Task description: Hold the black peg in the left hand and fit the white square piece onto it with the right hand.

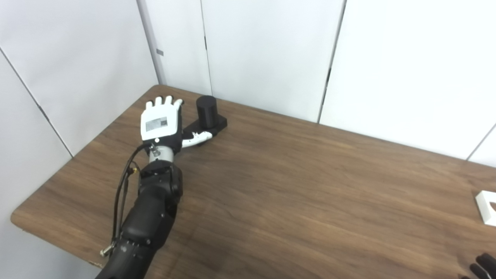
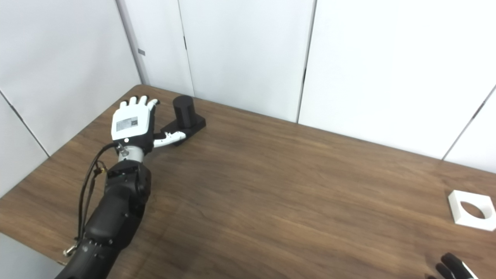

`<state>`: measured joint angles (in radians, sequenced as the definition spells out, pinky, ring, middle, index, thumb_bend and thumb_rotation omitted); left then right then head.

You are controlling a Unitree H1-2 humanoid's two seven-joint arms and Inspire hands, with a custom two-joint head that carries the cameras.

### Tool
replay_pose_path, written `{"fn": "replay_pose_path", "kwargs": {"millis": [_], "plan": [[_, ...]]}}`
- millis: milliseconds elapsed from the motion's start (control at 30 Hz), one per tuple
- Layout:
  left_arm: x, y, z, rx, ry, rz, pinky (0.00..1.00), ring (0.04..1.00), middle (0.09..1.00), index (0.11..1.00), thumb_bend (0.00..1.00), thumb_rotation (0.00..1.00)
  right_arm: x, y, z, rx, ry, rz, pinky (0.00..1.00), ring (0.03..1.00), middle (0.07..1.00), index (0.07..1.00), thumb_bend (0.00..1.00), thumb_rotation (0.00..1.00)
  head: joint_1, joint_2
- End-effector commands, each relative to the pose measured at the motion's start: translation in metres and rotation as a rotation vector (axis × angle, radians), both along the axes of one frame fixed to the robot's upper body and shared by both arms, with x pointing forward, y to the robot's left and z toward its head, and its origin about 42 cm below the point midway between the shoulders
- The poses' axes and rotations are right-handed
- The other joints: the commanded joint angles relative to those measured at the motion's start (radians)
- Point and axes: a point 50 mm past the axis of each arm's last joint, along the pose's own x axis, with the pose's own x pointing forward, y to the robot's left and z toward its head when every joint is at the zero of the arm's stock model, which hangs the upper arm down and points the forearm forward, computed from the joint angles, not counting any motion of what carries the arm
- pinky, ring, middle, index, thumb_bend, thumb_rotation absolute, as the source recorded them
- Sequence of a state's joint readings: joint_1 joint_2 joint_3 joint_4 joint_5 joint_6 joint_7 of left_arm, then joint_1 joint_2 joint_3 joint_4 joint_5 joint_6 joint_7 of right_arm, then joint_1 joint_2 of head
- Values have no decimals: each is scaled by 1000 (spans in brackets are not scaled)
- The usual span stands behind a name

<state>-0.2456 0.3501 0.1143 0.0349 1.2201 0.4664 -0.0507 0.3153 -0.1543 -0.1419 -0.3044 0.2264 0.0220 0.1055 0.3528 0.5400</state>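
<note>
The black peg (image 1: 206,111) is a round cylinder standing upright on a black square base (image 1: 220,124), at the table's far left corner. My left hand (image 1: 161,122) lies flat just left of it, palm down, fingers spread and open, its thumb (image 1: 197,138) resting against the near edge of the base. The white square piece (image 2: 472,209), with a round hole in its middle, lies flat at the right edge of the table. Only the dark fingertips of my right hand (image 2: 451,267) show at the bottom right corner, well short of the white piece.
The brown wooden table (image 1: 294,193) has a rounded front left corner and white wall panels (image 1: 271,50) close behind its far edge. My black left forearm (image 1: 149,217) crosses the table's left part from the bottom edge.
</note>
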Motion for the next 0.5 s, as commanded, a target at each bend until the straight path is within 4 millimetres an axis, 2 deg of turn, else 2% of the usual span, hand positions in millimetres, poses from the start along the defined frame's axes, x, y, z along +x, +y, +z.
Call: {"fn": "replay_pose_path", "kwargs": {"millis": [0,267,467], "plan": [[12,6,22,52,-90,29,1000,978,956,860,952,815,3,4,7,0,-49,17,767,867,866,806,863,888,1,1],[24,15,16,30,-50,62,1000,975,954,859,924,809,1,5,9,-4,-54,21,749,869,869,807,835,895,-1,10],[35,13,14,-8,-25,56,986,952,924,840,910,774,0,5,9,-5,-52,20,767,880,880,818,859,900,-5,15]]}}
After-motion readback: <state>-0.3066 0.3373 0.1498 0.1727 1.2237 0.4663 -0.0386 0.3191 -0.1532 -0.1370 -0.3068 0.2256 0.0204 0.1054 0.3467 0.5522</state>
